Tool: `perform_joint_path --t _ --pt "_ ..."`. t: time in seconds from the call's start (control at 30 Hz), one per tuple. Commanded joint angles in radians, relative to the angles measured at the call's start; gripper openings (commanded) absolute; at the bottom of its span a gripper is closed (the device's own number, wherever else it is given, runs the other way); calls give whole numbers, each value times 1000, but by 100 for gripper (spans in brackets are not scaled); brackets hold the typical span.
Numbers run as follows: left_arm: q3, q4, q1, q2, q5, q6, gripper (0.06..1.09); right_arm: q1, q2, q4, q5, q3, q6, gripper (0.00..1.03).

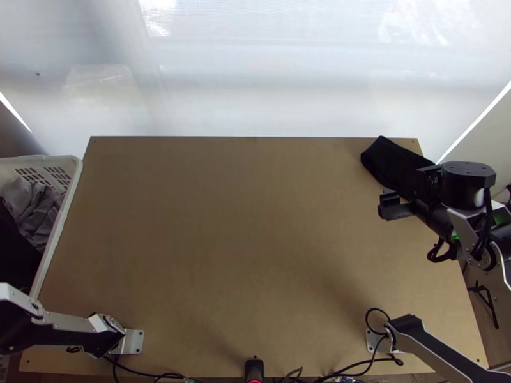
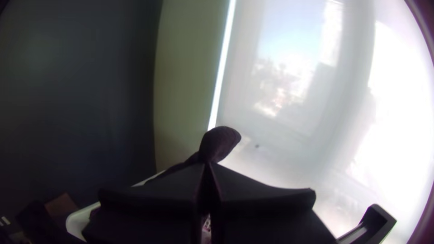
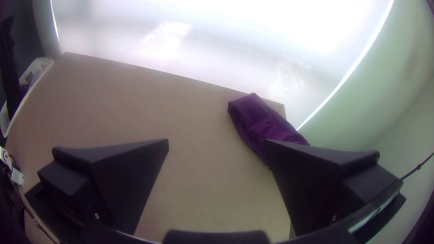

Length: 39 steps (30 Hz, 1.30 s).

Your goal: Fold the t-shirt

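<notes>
And over on the left, a white basket (image 1: 78, 167) stands beside the table, loaded with bunched grey cloth (image 1: 39, 210) and a black cloth (image 1: 16, 252), its side wall pierced with slots. Now to the left gripper (image 2: 208, 165), and it's pinched together, a bit of dark fabric (image 2: 219, 142) bunched right at its fingertips and trailing down on one side, with the basket's pale rim beneath. Across at the far right corner of the table lies the folded cloth (image 1: 393, 159), dark, laid in a long narrow bundle set at a slant, one rounded fold towards the middle and the other end over the right edge. Which of these is the t-shirt, you can't tell. The right gripper (image 1: 404, 196) is spread wide with nothing between its fingers, one of them in front of that bundle in the right wrist view. Underneath it all, a plain light-brown table (image 1: 243, 223), cables (image 1: 358, 370) along its near edge, and behind, a big pale translucent sheet (image 1: 255, 89) glowing with daylight, bright slits down both sides
</notes>
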State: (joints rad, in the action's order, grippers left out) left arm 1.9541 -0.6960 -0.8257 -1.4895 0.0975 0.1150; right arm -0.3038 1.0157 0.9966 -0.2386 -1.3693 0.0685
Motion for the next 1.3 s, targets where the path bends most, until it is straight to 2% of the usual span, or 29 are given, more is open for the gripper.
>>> perform_joint_path --t 0.0,0.2,0.33,0.43,0.53,0.67,1.27 --pt "85 13 134 216 111 5 9 -21 -58 0 -2 35 4 98" --pt "95 6 453 310 113 8 9 -24 -91 0 -2 38 30 98" --pt "83 -66 735 308 96 71 9 -24 -104 0 -4 50 30 98" --pt "17 -74 939 301 85 109 9 -21 -103 2 -8 44 30 98" --pt "-44 -69 1151 267 30 127 9 -6 -98 4 -13 35 31 98" --pt "-112 -20 1352 202 15 137 9 28 -101 10 -13 41 31 97" --pt "-199 171 1855 -249 -50 75 9 95 -115 22 -14 84 47 97"
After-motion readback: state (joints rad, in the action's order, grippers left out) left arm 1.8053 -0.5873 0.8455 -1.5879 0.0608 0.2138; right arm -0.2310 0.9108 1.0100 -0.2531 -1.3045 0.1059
